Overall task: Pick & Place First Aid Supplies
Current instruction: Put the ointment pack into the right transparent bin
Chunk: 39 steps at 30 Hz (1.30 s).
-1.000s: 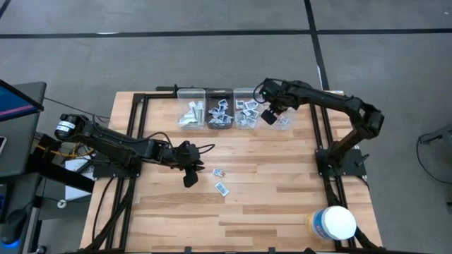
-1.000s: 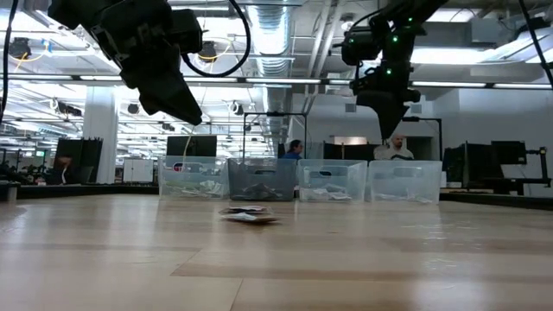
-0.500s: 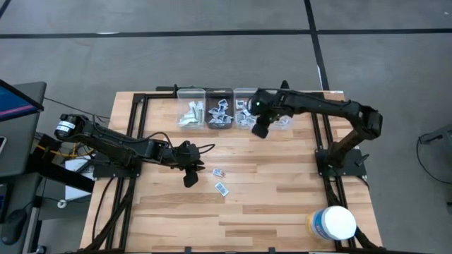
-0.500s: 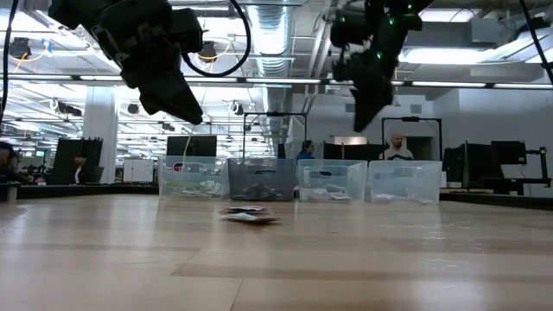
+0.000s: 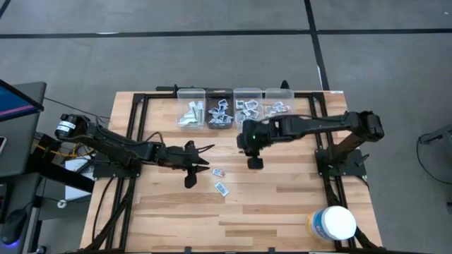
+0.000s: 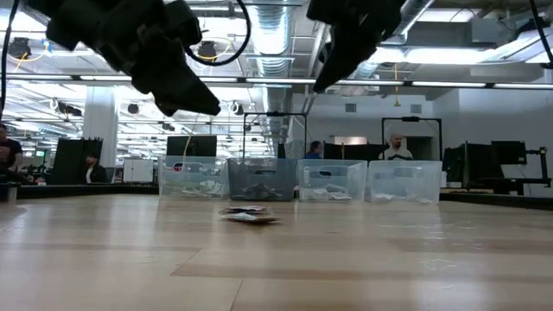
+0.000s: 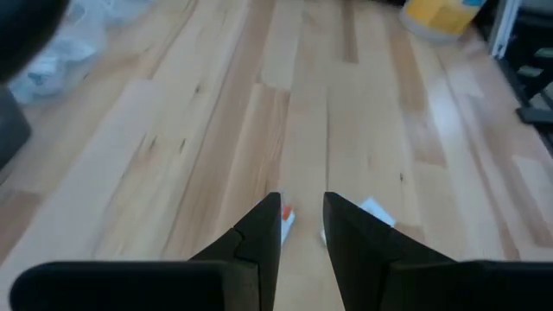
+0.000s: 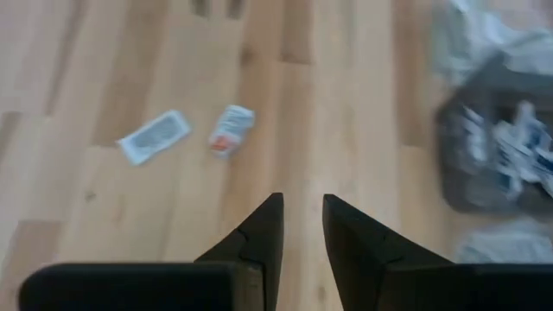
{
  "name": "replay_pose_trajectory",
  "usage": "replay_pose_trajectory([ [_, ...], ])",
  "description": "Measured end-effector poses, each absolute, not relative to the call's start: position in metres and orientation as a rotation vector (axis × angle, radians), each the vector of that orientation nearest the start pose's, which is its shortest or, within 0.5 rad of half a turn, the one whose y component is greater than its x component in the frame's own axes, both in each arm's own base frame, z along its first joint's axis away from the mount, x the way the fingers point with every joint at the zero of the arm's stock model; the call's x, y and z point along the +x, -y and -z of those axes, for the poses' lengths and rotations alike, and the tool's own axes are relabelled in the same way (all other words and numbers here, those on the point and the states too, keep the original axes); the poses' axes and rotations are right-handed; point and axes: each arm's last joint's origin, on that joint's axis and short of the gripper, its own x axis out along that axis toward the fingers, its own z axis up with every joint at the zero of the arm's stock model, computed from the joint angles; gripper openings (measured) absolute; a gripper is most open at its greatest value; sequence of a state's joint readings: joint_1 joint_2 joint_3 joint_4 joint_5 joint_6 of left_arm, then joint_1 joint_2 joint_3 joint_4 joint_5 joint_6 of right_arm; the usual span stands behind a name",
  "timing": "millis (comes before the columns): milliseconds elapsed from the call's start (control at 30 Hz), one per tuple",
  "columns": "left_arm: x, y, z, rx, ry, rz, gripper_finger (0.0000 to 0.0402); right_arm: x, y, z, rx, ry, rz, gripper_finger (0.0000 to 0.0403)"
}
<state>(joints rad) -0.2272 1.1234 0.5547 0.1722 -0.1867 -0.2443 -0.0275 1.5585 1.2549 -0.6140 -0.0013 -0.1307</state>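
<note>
Both pincers slightly apart, empty; right pincer (image 5: 253,163) has left the bins (image 5: 233,94)

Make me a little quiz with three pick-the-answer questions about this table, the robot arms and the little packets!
1. Where is the big white tub?
A. Inside a clear bin
B. At the table's near right corner
C. Between the two arms

2. How many packets lie loose on the wood?
A. Two
B. Five
C. None

3. What is the right gripper doing?
A. Squeezing the tub
B. Holding a packet
C. Hanging over bare wood, holding nothing

Answers:
1. B: in the high view the tub stands alone at that corner, far from the bins.
2. A: one packet with red print and one with blue print lie side by side near the left gripper.
3. C: the right wrist view shows a gap between its fingers with only wood in it, and the two packets lie farther off.
</note>
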Motion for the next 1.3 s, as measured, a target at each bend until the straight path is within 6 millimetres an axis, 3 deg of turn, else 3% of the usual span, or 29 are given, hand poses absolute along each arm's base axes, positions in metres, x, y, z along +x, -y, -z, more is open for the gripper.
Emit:
replay_pose_trajectory([
  [233, 0.228, 0.047, -0.184, -0.112, -0.330, 0.010, 0.0089, 0.326, -0.023, -0.275, -0.124, -0.916, -0.112, 0.0077],
  [400, 0.243, 0.051, -0.161, 0.007, -0.329, 0.031, 0.0091, 0.325, -0.034, -0.274, -0.120, -0.919, -0.134, 0.0077],
  [567, 0.259, 0.049, -0.144, 0.001, -0.363, 0.008, 0.0112, 0.324, -0.039, -0.274, -0.083, -0.921, -0.124, 0.0077],
  [933, 0.265, 0.047, -0.118, 0.014, -0.449, -0.010, 0.0167, 0.324, -0.038, -0.274, -0.055, -0.931, -0.109, 0.0077],
  [1133, 0.268, 0.047, -0.107, -0.023, -0.463, -0.031, 0.0149, 0.324, -0.038, -0.274, -0.060, -0.930, -0.111, 0.0077],
  [1300, 0.269, 0.048, -0.108, -0.025, -0.433, -0.022, 0.0110, 0.324, -0.038, -0.274, -0.060, -0.930, -0.111, 0.0077],
])
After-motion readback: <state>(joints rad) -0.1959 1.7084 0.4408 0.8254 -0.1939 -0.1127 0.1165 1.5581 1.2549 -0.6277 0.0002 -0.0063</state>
